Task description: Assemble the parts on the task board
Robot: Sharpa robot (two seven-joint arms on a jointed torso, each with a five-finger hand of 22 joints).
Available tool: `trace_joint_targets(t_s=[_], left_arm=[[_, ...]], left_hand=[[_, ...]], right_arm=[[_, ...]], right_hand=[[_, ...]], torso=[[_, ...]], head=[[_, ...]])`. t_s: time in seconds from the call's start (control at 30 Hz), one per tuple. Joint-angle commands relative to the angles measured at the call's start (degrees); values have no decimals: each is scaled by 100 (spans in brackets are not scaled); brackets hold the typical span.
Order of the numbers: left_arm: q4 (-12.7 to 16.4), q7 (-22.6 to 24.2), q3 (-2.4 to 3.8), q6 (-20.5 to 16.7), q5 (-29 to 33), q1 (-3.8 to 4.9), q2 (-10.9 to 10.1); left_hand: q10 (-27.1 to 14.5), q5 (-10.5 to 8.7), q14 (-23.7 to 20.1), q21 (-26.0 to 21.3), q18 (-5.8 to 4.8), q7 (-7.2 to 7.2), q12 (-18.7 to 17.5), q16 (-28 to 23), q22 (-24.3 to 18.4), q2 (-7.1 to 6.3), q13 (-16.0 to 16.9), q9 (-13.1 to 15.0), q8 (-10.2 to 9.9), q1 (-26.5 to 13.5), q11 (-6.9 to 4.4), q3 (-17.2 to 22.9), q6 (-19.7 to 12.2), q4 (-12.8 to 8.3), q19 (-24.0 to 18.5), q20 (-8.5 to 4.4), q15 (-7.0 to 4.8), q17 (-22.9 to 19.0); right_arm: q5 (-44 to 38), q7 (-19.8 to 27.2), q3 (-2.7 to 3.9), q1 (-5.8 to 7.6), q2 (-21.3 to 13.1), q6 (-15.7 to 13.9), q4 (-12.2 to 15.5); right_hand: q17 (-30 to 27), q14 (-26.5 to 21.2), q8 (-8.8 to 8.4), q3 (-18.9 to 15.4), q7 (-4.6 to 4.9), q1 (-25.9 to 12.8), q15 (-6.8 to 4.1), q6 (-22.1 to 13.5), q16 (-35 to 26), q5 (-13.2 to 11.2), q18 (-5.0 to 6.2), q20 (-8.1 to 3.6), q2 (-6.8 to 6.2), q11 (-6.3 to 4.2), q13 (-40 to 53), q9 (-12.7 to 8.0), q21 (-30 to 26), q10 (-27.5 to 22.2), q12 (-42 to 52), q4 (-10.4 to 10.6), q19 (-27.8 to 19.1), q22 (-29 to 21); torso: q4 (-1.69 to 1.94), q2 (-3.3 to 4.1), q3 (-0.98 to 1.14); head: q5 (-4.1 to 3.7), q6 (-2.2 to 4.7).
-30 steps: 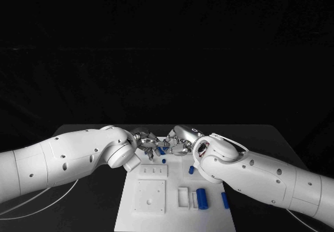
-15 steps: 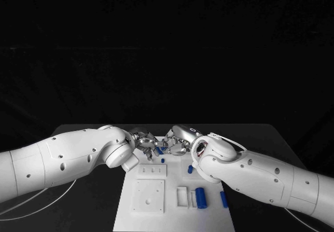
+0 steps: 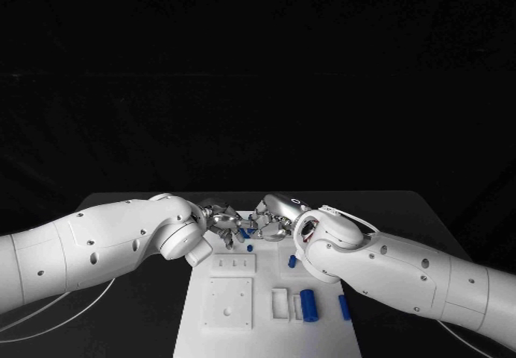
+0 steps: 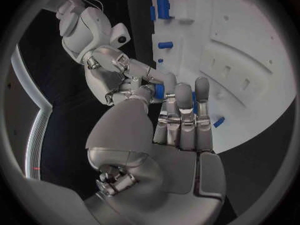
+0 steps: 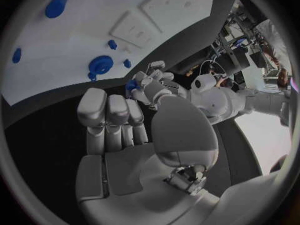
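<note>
Where the two white arms meet over the far end of the task board [image 3: 274, 328], the left hand [image 3: 223, 219] and the right hand [image 3: 275, 221] come together almost fingertip to fingertip. Between them sits a small blue part [image 4: 160, 90] — in the left wrist view it lies right against the left hand's fingers [image 4: 185, 105], which stand side by side and fairly straight, and the right hand's fingers [image 4: 134, 73] curl in toward it from the other side. Which hand actually grips it, I cannot tell; the part is mostly hidden by metal.

Just beside the fingers, toward the robot, a little blue piece [image 3: 250, 247] rests on the board, and another [image 3: 292, 261] lies a bit further on, close under the right forearm. Well away from the fingers, at the near end, a larger blue cylinder [image 3: 309, 306] sits beside small white trays, with a slimmer blue bar [image 3: 344, 307] near it at the board's edge. The board itself lies on the black surface [image 3: 129, 298] — white, with shallow rectangular pockets.
</note>
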Motion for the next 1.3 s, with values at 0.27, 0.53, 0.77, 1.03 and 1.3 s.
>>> trace_joint_targets(t_s=[0.27,0.53,0.77,1.03,1.3], left_arm=[[50,-37,1,336,73,4,1],[53,-28,1,324,128,4,-11],[46,-22,2,308,159,3,-18],[35,-19,2,309,198,3,-19],[40,31,2,308,262,-3,-27]], left_hand=[[-80,-58,-68,-90,-64,57,-67,79,49,31,-62,-736,130,-84,17,-182,-91,134,-9,46,8,-31],[-105,-118,-84,-125,-60,81,-61,122,83,20,-73,-942,193,-167,30,-281,-136,260,-1,58,19,-32],[-116,-153,-90,-148,-60,82,-27,143,96,32,-51,-1014,229,-187,29,-338,-142,379,13,58,18,-35],[-109,19,-102,-144,-54,83,-63,162,132,289,-85,-969,296,116,35,-42,-199,97,5,53,16,-32],[-30,431,-121,-35,-12,80,-97,251,290,400,-135,-277,734,56,20,534,-335,-472,-44,31,-6,8]], right_arm=[[-89,-55,8,3,-9,34,-33],[-90,-54,8,0,-8,46,-36],[-92,-50,8,-1,-6,45,-35],[-93,-38,8,-2,-3,73,-37],[-90,-33,8,-3,0,128,-52]], right_hand=[[8,-5,25,9,-93,6,-34,515,-24,-57,-28,-28,61,-35,14,6,-25,27,23,-38,285,681],[3,-8,26,15,-94,2,-33,518,-29,-72,-28,-27,65,-34,18,6,-29,29,25,-44,284,681],[4,-8,26,24,-93,1,-33,521,-30,-78,-28,-27,67,-34,28,7,-24,35,32,-55,285,682],[4,-8,26,24,-93,1,-33,521,-30,-78,-28,-27,67,-34,28,7,-24,35,32,-55,285,682],[2,-8,26,26,-95,-7,-34,526,-33,-90,-29,-27,70,-35,31,7,-27,33,29,-61,284,681]], torso=[[1,2,1],[1,3,0],[3,1,1],[3,-1,-1],[2,-3,-1]], head=[[-4,-4],[0,-14],[7,-16],[15,-14],[23,-26]])
